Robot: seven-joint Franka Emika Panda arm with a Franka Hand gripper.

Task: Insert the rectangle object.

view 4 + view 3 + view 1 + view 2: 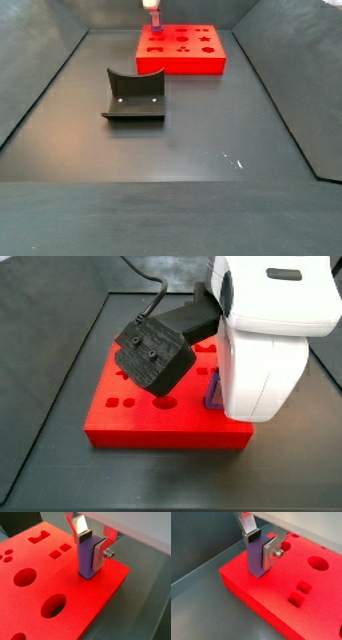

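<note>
The rectangle object (86, 561), a slim purple-blue bar, stands upright with its lower end sunk into a hole near a corner of the red block (40, 572). It shows the same way in both wrist views (254, 560). My gripper (91, 547) is shut on the bar's upper part, one silver finger (99, 556) flat on its side and the other pad behind it. In a side view only a sliver of the bar (211, 391) shows beside the arm's white body. In a side view the bar (154, 24) stands at the far left corner of the block (187, 58).
The red block (301, 607) has several shaped holes: round (25, 577), oval (53, 606) and small squares (304, 587). A dark grey curved holder (134, 97) stands on the dark floor in front of the block. Dark walls ring the floor.
</note>
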